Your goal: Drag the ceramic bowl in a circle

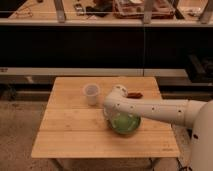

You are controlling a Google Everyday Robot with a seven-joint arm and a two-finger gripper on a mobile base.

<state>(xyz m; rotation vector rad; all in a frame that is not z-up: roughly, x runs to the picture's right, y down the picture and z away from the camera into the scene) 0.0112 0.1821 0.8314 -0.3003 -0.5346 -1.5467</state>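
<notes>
The ceramic bowl [125, 123], a wide green glazed dish, sits on the wooden table [70, 136] right of centre. My white arm reaches in from the right and bends down over the bowl's far left rim. The gripper [111, 114] is at that rim, shut on the bowl's edge, and its tips are mostly hidden behind the wrist. The bowl rests flat on the tabletop.
A small translucent plastic cup [91, 93] stands upright just up and left of the gripper. A small brown object [133, 94] lies behind the arm near the table's back edge. A dark counter with clutter runs behind the table.
</notes>
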